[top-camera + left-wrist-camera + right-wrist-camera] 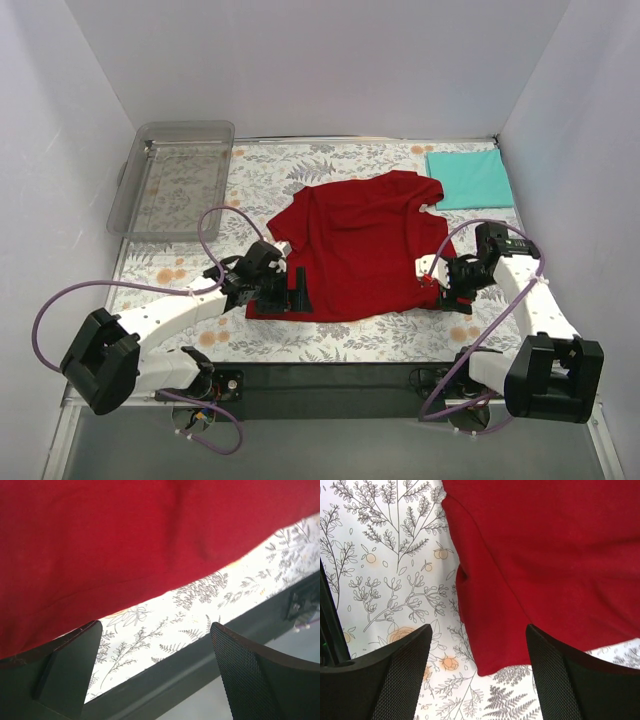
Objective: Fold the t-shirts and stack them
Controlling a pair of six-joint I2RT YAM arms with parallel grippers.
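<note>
Red shirt (360,245): spread flat mid-table on the leaf-print tablecloth (350,335)
Teal shirt (470,178): folded at the far right corner, just beside the red sleeve
Left gripper (288,293): jaws apart, holding nothing, at the red shirt's near left hem
Right gripper (432,282): jaws apart, empty, over the near right corner
Clear bin (135,195): far left

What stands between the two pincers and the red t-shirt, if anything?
Nothing visible. The left pincer and the right pincer are both open right at the near edge of the red t-shirt. The clear bin and the teal t-shirt lie at the far corners, out of the way.
</note>
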